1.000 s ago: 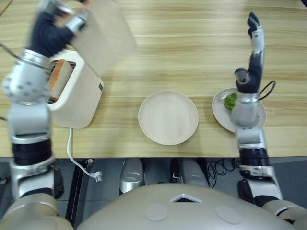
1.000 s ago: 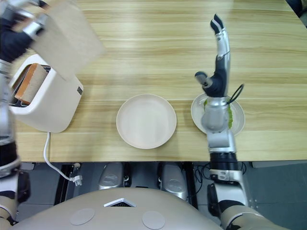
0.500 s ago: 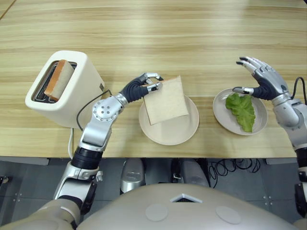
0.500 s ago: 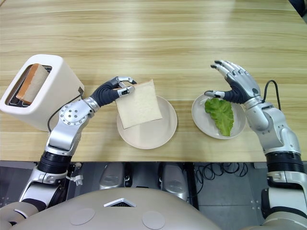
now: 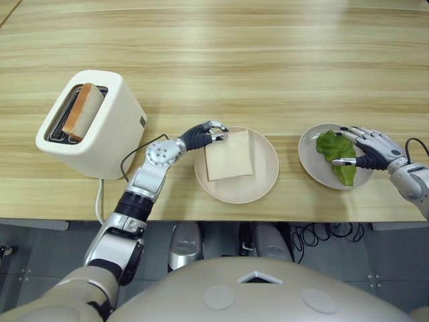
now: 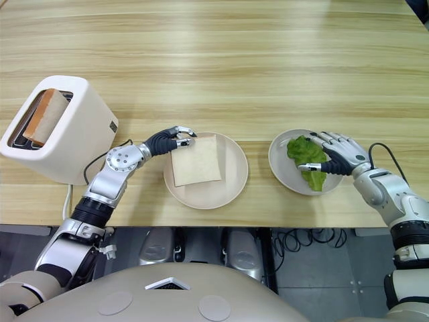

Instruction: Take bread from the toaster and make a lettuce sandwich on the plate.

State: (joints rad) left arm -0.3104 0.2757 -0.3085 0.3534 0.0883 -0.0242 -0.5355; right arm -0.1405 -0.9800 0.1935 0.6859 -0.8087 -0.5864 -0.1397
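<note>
Bread [image 5: 228, 155] over the plate [image 5: 259, 185]
My left hand [image 5: 201, 135] pinches 1 bread corner; my right hand [image 5: 372, 149] hovers spread over lettuce [image 5: 330, 144].

Pale wooden table [image 5: 268, 54] of long planks, evenly lit; dark grey floor [image 5: 40, 236] below its near edge

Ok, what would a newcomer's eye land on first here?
Probably the bread held tilted over the middle plate, the left hand at its corner. Next, the right hand over the lettuce on the smaller plate to the right, and the toaster far left holding another slice.
</note>
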